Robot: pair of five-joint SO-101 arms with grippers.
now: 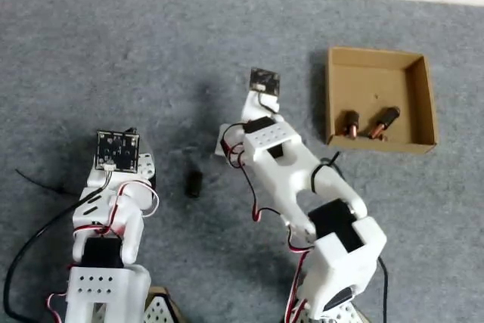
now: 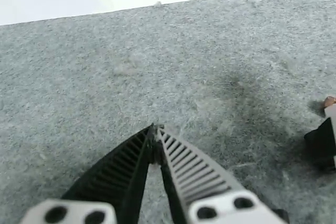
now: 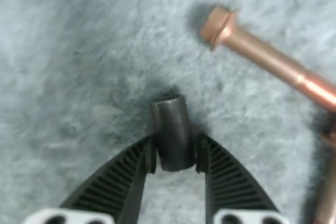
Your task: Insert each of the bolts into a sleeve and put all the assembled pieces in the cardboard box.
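1. Worktop: grey felt-like mat that carries everything listed.
2. Left end effector: fingers pressed together tip to tip, nothing between them, well above bare mat.
3. Right end effector: part open around a black sleeve at its lower half. The sleeve's open end points away from the wrist, and it sits at or just above the mat; contact cannot be told.
4. Bolt: copper, flanged head, lying flat on the mat near the sleeve between the right fingers and apart from it.
5. Second copper shaft: partly cut off at the frame edge, beside the right end effector.
6. Loose sleeve: black, lying on the mat between the two arms.
7. Box: cardboard, open-topped, beyond the right arm.
8. Assembled pieces, two: copper bolts in black sleeves, and, side by side on the box floor near its front wall.
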